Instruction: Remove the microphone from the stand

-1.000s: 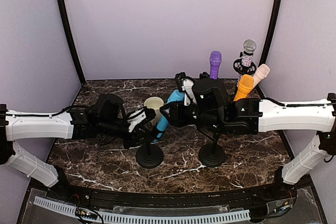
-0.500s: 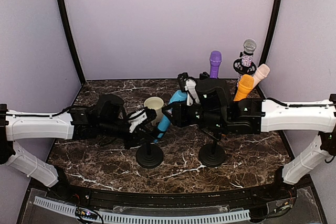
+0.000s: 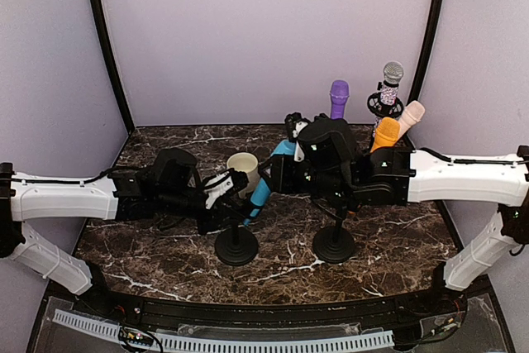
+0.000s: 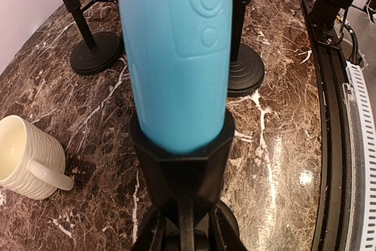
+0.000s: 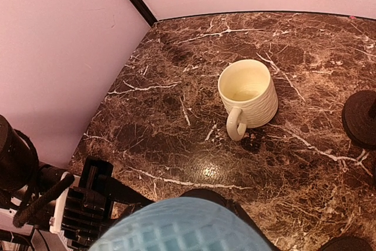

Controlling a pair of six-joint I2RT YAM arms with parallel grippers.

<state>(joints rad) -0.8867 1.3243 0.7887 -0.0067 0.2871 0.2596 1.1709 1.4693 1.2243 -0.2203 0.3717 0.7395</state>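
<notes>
Finding at this check: my right gripper [image 3: 291, 140] is closed on the upper end of the blue mic [image 3: 266, 179]. Its own wrist view shows only the mesh head at the bottom edge, the fingers out of view. Against the frame of one second ago, this gripper and its wrist sit slightly further right and toward the back of the table [image 3: 149, 237], and the mic has shifted the same way, its lean a little steeper. My left gripper [image 4: 185, 230] is drawn together on the stem of the stand [image 3: 237, 247] just below the clip [image 4: 181, 157], with no visible change in position. The mic is not out: the left wrist view shows its lower body seated in the clip, power button facing the camera. The stand's round base rests on the table in very nearly the same spot as before. The mug [image 5: 247, 94] stands upright behind the stand and apart from it, unmoved. A second stand [image 3: 334, 245] to the right is likewise unchanged.
</notes>
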